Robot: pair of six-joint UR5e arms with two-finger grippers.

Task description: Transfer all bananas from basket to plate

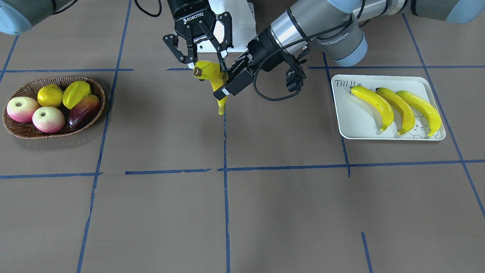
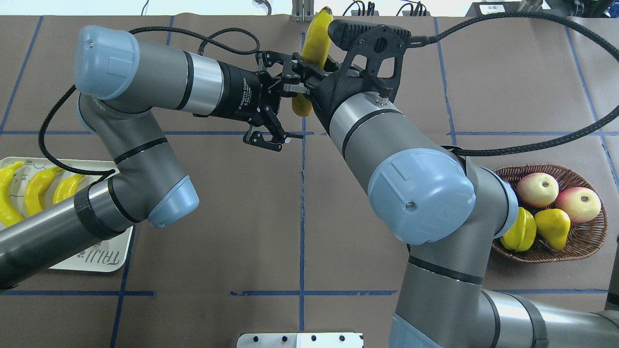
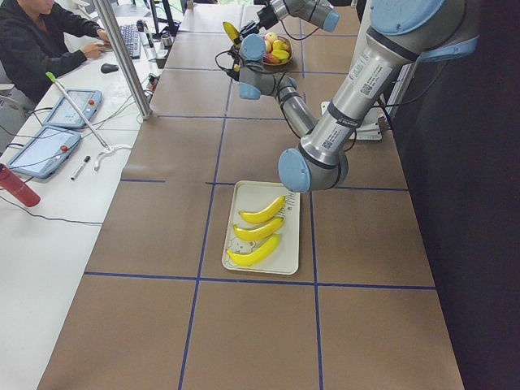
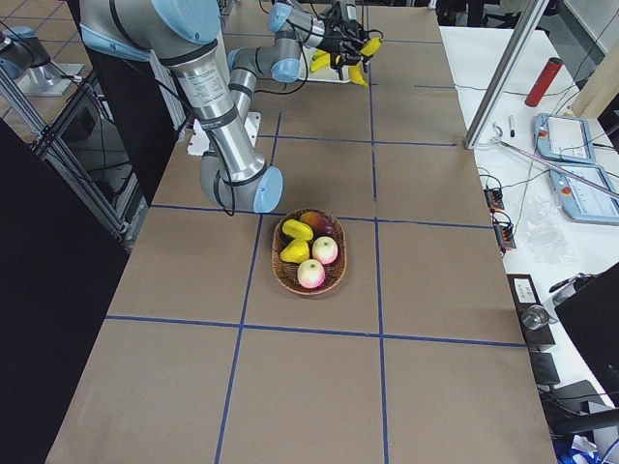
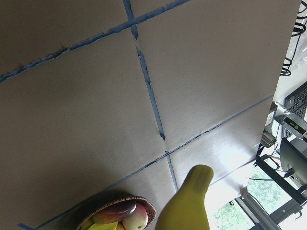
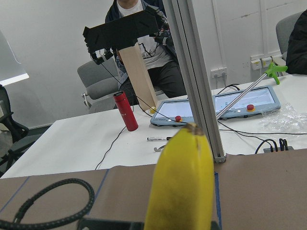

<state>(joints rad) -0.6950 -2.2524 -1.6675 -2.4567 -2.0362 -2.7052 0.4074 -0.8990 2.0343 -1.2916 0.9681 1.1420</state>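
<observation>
While the right claw (image 1: 206, 60) clamps the banana (image 1: 209, 72) by its top and the left claw (image 1: 259, 90) gapes wide beside it, centre the left one on the lower half before you close.

1. Plate (image 1: 343, 117): three bananas (image 1: 398, 108) cover all but a bare strip on the basket-facing side.
2. Basket (image 1: 22, 131): packed with fruit (image 1: 47, 118), no gap inside.
3. Surface (image 1: 265, 212) between basket and plate is bare, a wide open lane.
4. Left arm (image 2: 145, 82) and right arm (image 2: 387, 145) crowd a raised banana (image 1: 212, 74) over the robot-side middle, blocking passage there.
</observation>
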